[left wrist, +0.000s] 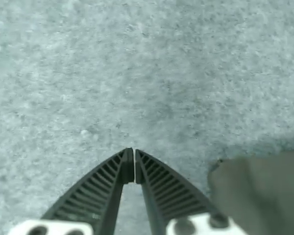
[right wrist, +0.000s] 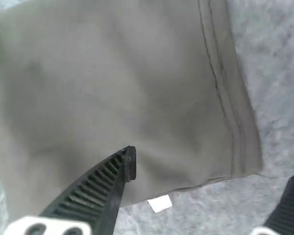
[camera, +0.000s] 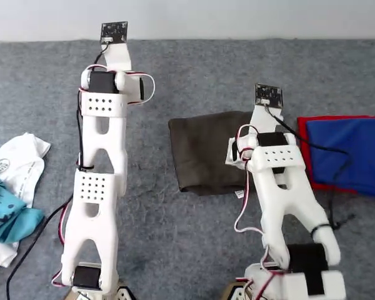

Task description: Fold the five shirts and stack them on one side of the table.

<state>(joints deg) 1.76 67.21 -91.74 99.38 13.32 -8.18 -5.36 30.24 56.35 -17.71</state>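
Observation:
A folded olive shirt (camera: 203,153) lies mid-table on the grey carpet. My right arm (camera: 272,156) stands over its right part. In the right wrist view my right gripper (right wrist: 210,181) is open just above the olive shirt (right wrist: 112,88), near its hemmed edge and a small white tag (right wrist: 159,203). My left arm (camera: 103,125) stretches toward the far edge. The left gripper (left wrist: 134,164) is shut on nothing above bare carpet, with a corner of the olive shirt (left wrist: 259,191) beside it. A blue shirt (camera: 347,156) lies folded on a red shirt (camera: 306,144) at the right.
A crumpled white shirt (camera: 15,165) and a teal shirt (camera: 6,212) lie in a heap at the left edge. Black cables (camera: 31,244) trail by the left arm's base. Bare carpet (camera: 194,69) stretches along the far side.

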